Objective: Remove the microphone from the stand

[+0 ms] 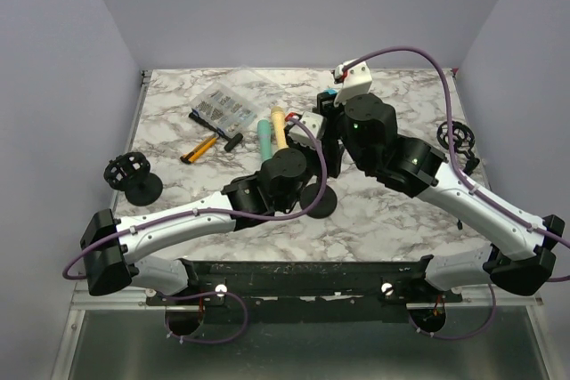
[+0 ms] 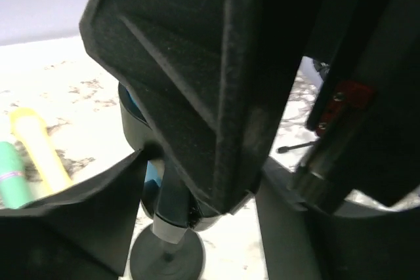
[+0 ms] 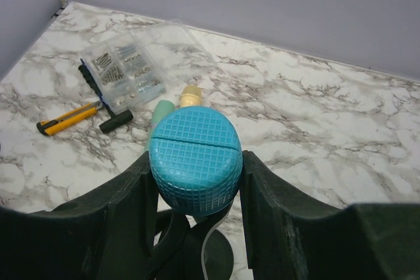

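Stand foot: Nearest us, the black microphone stand with a round base [image 1: 319, 203] sits midway across the white marbled table [image 1: 392, 215], its post upright.
Left tool: The left tool [image 2: 161, 188] is high at the post, a finger on either side. We cannot tell whether it has closed or merely brackets it. We judge it is there to hold the stand down.
Microphone: The teal plastic microphone with a grid-textured dome head [image 3: 195, 155] is seated in the top of the stand, head up, not yet out.
Right tool: The right tool [image 3: 195, 170] pinches that head, one black finger pressed to each flank. It is placed, we reckon, to draw the microphone straight up.
Next: We expect a lift along the line of the post, base kept flat. A slanted pull could tip the stand.
Beyond: A mint-green cylinder [image 1: 264, 135] and a pale yellow cylinder [image 1: 279, 126] lie side by side just behind. Farther left are a black T-handle driver [image 1: 214, 128], an orange utility knife [image 1: 199, 149] and a clear plastic box of screws [image 1: 224, 106].
Edges: One black cage-topped holder [image 1: 129, 175] stands at the left edge, a second black holder [image 1: 456, 137] at the right, well apart.
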Tool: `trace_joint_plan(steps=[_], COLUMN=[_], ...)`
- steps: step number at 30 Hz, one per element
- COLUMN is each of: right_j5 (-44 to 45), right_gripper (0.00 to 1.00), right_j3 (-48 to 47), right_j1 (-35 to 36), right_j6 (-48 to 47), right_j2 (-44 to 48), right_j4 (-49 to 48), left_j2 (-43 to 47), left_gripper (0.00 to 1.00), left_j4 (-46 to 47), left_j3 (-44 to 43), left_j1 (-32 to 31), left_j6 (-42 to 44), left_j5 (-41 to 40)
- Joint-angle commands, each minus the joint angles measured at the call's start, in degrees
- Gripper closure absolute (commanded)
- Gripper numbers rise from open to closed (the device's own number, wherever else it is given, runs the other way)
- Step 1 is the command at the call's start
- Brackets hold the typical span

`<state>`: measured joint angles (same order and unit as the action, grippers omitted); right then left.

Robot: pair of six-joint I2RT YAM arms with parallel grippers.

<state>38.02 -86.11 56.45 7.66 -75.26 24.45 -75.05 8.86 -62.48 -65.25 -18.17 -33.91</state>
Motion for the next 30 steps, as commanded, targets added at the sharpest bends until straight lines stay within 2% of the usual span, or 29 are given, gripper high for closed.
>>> trace_joint_plan(steps=[1,3,4,10,16,21,30], right_j5=[-2.5,-2.3,-1.7,-2.6,-3.2,-4.1,0.9], right_gripper=[0.99,0.99,0.99,0.99,0.99,0.99,0.99], right_j3=[-2.2,-1.5,-1.1,-3.2,-9.1,-15.6,-17.3], right_j1=[0.3,0.3,0.3,0.2,0.2,0.2,0.3], right_j6=[3.0,1.9,1.5,0.8,-0.3,-0.4,-1.0], right_j2=[-1.3,-1.1,-1.1,-1.1,0.5,2.2,8.5], right_j4=[2.7,1.6,0.8,0.2,0.9,3.2,5.1], left_j2=[0.5,1.1,1.5,3.4,5.3,4.4,6.7], left_gripper=[0.64,0.85,0.99,1.0,1.0,1.0,1.0], left_j4=[-0.2,-0.6,-1.1,-5.2,-6.0,-6.6,-6.4], left_j3=[-0.4,0.3,0.8,1.4,2.3,2.1,3.7], left_j1=[0.1,0.1,0.1,0.1,0.2,0.5,0.9], left_j6=[2.3,3.5,3.9,5.7,7.7,8.2,7.8], left_j5=[-1.1,-0.8,-0.8,1.1,6.2,7.4,8.8])
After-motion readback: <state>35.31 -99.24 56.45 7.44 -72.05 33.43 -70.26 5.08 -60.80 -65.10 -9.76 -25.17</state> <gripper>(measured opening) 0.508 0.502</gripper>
